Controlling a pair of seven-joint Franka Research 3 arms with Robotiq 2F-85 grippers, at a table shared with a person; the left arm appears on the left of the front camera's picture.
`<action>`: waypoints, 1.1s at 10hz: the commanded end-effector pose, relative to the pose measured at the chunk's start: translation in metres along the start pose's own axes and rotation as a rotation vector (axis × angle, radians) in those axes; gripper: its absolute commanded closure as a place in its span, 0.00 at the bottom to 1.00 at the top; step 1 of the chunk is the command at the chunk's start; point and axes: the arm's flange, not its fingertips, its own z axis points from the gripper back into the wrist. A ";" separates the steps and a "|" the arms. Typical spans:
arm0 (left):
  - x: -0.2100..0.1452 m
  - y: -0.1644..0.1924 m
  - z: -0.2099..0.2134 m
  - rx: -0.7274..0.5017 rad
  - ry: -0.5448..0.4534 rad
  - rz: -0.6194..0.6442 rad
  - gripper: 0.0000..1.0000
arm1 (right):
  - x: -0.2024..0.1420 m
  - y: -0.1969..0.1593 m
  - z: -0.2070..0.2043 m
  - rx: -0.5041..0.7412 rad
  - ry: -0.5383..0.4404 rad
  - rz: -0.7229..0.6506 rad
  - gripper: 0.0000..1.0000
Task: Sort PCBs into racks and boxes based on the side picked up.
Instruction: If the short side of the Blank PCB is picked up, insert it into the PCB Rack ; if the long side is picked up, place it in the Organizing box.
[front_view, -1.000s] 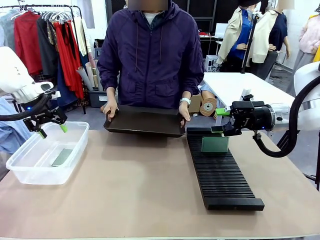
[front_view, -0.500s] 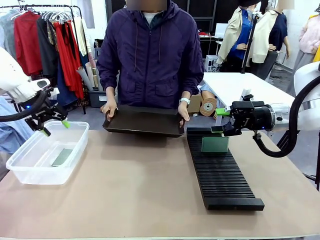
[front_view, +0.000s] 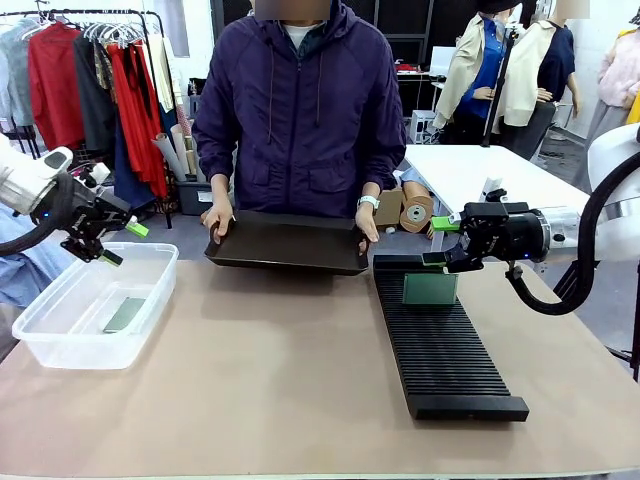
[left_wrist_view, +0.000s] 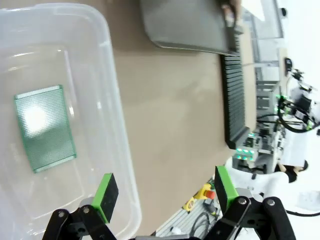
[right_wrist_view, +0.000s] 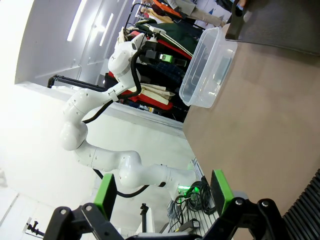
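Front view: left gripper (front_view: 118, 243) open, empty, above the box (front_view: 60, 345) at the desk's left edge; right gripper (front_view: 436, 242) open over the rack (front_view: 445, 355), one PCB (front_view: 430, 288) slotted upright. Left wrist view: another PCB (left_wrist_view: 45, 127) flat in the box (clear the rim when retreating).

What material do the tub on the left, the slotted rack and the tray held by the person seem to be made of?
The tub: clear plastic, glossy; the board lying inside shows through its wall. The rack: matte black, probably moulded plastic, with fine even slots; metal cannot be excluded. The tray: smooth, dark brown-black with a slight sheen, likely plastic or lacquered wood; the pictures do not settle which.
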 end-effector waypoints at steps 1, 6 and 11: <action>-0.016 0.001 0.004 -0.105 -0.004 -0.041 0.00 | 0.000 0.002 -0.001 -0.001 0.004 0.017 0.00; -0.023 -0.003 0.000 -0.345 -0.024 -0.071 0.00 | 0.000 0.002 -0.001 -0.001 0.004 0.017 0.00; -0.019 0.000 -0.004 -0.406 -0.011 -0.030 0.00 | 0.000 0.002 -0.001 -0.001 0.004 0.017 0.00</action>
